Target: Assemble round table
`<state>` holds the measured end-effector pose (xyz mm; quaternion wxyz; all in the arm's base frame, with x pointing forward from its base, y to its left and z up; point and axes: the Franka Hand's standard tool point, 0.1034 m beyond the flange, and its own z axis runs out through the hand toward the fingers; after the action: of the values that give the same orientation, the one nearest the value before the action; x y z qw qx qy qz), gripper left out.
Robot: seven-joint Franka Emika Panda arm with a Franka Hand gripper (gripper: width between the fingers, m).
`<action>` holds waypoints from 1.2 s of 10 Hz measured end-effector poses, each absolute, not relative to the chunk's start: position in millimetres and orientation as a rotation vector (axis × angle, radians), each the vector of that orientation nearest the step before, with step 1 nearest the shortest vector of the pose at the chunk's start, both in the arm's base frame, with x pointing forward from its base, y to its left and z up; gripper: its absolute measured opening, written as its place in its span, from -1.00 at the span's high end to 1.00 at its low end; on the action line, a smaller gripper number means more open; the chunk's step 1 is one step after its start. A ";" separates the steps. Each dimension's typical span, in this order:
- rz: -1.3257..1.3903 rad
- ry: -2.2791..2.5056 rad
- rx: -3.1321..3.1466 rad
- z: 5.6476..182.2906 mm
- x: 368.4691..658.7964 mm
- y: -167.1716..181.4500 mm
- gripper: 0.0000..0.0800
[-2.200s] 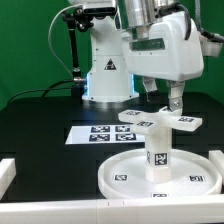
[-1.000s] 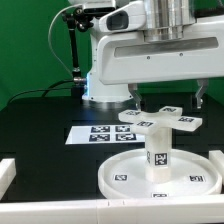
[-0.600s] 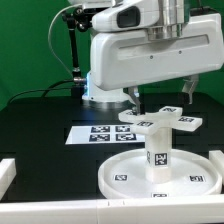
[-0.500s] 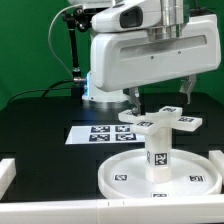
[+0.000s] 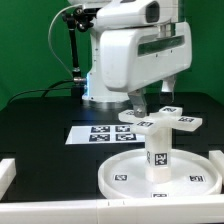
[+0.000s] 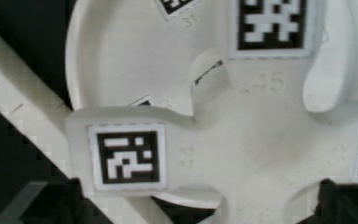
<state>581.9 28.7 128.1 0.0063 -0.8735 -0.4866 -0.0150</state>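
The large round disc (image 5: 128, 172) lies flat at the front of the black table. The short cylinder leg (image 5: 157, 152) stands upright on its middle. The cross-shaped piece (image 5: 160, 120) sits on top of the leg. My gripper (image 5: 153, 97) hangs just above the cross, open, with one finger (image 5: 138, 101) on each side of it. In the wrist view the cross (image 6: 265, 140) fills the picture with its tags. The disc's rim (image 6: 87, 60) curves behind it. My gripper (image 6: 202, 205) holds nothing.
The marker board (image 5: 97, 133) lies on the table behind the disc, toward the exterior view's left. White walls stand at the front left (image 5: 8, 172) and right (image 5: 216, 160). The arm's base (image 5: 107, 78) stands at the back.
The wrist has turned and shifted toward the exterior view's left. The fingers still hang as high over the cross. The parts have not moved.
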 end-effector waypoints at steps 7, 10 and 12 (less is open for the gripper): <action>0.011 -2.193 -2.299 122.6 576.7 25.0 -0.62; 0.037 -2.386 -2.120 123.4 577.0 25.7 -0.62; 0.041 -2.381 -2.129 122.9 576.8 24.5 -0.62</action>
<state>576.8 24.5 122.9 -0.0261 -0.6662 -0.7452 0.0128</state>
